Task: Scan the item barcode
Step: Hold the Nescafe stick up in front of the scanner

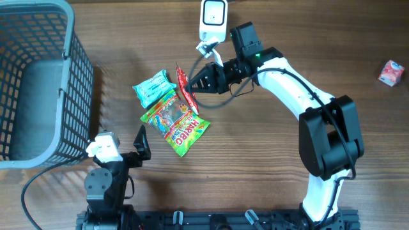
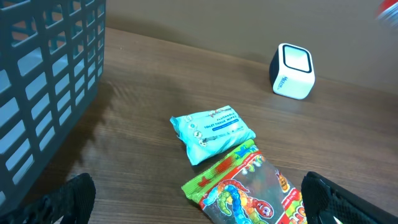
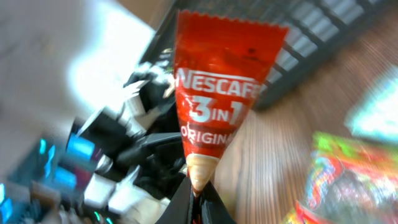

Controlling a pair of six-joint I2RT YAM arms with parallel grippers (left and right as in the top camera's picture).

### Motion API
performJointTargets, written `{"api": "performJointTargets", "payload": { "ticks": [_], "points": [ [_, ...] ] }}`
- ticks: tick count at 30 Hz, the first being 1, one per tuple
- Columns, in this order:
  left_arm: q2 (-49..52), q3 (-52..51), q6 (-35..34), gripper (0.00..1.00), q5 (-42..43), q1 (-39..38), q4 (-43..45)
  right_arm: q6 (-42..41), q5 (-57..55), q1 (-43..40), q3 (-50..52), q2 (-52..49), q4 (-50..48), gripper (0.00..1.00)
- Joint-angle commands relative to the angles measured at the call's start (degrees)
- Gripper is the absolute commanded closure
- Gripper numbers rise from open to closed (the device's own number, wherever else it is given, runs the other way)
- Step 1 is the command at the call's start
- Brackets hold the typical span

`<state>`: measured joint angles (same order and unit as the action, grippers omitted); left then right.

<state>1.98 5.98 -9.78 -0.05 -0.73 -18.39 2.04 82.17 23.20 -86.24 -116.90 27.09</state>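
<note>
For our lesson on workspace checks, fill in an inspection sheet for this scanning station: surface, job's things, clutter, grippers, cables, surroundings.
Surface: wooden table, bare wood between the items.
Job's things: white scanner at the far edge; red Nescafe sachet held up short of it.
Clutter: teal tissue pack and candy bag side by side mid-table; grey basket on the left; small red box far right.
Grippers: right gripper shut on the sachet; left gripper open and empty, beside the basket.
Cables: black cable looping from the left arm's base.
Surroundings: nothing seen.
</note>
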Motion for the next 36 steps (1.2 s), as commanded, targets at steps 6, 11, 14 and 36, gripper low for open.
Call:
{"api": "performJointTargets", "payload": {
  "ticks": [6, 11, 14, 36],
  "points": [
    [-0.4, -0.3, -0.1, 0.0, 0.7, 0.2, 0.1, -31.2, -54.3, -0.8, -4.7, 0.7, -0.7, 0.95],
    [-0.4, -0.3, -0.1, 0.0, 0.7, 0.2, 0.1, -38.0, -63.1, -0.7, -16.3, -2.2, -3.9, 0.95],
    [-0.4, -0.3, -0.1, 0.0, 0.7, 0.2, 0.1, -43.5, -64.7, -0.7, -21.2, -6.7, -8.9, 0.95],
    [-0.4, -0.3, -0.1, 0.0, 0.7, 0.2, 0.1, -68.0, -61.5, -2.7, -36.8, -24.9, -9.8, 0.95]
  ]
}}
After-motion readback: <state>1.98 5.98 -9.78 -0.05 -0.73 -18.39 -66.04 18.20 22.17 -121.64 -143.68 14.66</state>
